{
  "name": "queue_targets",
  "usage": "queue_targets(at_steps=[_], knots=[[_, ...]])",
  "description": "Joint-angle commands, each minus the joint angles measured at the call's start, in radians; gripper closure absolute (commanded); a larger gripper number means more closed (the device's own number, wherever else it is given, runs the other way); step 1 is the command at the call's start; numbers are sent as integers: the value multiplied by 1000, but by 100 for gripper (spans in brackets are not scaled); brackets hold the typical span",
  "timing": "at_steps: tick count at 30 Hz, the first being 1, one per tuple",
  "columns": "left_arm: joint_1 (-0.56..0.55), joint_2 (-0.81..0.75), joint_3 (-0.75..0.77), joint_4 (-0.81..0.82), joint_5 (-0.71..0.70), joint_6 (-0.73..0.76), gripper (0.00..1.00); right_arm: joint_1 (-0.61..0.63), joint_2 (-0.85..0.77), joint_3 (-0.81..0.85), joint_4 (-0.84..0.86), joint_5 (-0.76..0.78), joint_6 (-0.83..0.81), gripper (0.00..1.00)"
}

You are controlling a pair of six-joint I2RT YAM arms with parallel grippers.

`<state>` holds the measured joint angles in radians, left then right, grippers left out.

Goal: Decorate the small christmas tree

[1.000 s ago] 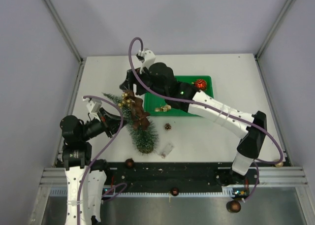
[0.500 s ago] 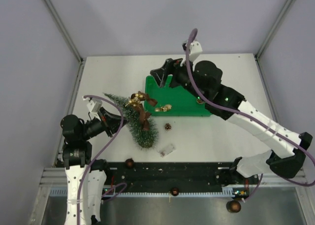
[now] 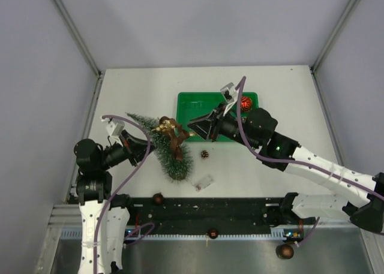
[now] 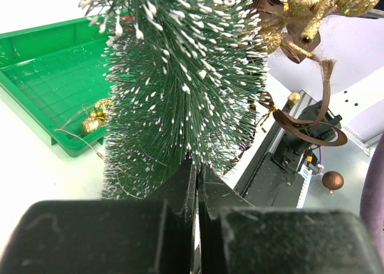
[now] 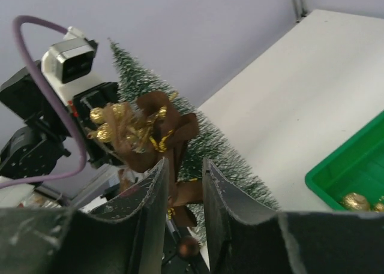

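Frosted green small christmas tree (image 3: 170, 156) tilted at the left of the white table (image 3: 288, 94), tip far-left, base near.
It is clamped by the left gripper (image 4: 197, 169); the right gripper (image 3: 192, 128), jaws slightly parted, is poised just right of its brown ribbon bow (image 3: 171, 130).

Light was bright, even and diffuse, falling from overhead. The white worktop (image 3: 132, 88) came close to washing out, and the shadows on it were faint and soft-edged. The overhead view was sharp throughout. In the left wrist view the bristles of the small christmas tree (image 4: 180, 76) were crisp, while the left jaws in the foreground were dark, underexposed and blurred. The green tray (image 4: 42, 82) showed speckled glare on its floor. In the right wrist view the right jaws were likewise dim and soft, and the wall (image 5: 210, 22) behind was pale and flat.
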<state>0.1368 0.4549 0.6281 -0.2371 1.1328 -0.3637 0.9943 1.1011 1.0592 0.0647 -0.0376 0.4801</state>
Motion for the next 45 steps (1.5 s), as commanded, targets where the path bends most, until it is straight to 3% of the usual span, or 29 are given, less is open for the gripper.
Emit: queue_targets(at_steps=[1, 8, 25, 31, 37, 45], knots=[[1, 8, 1, 44, -1, 20, 100, 38, 17, 15, 188, -113, 9, 74], [1, 15, 2, 56, 4, 12, 100, 66, 166, 120, 245, -197, 34, 80], [1, 5, 10, 62, 31, 11, 100, 67, 373, 282, 299, -24, 80, 79], [1, 7, 9, 71, 38, 3, 100, 78, 398, 268, 308, 28, 104, 75], [1, 7, 8, 104, 54, -18, 100, 118, 425, 252, 288, 186, 101, 62], [1, -2, 13, 104, 70, -26, 100, 118, 425, 237, 209, 378, 120, 55]])
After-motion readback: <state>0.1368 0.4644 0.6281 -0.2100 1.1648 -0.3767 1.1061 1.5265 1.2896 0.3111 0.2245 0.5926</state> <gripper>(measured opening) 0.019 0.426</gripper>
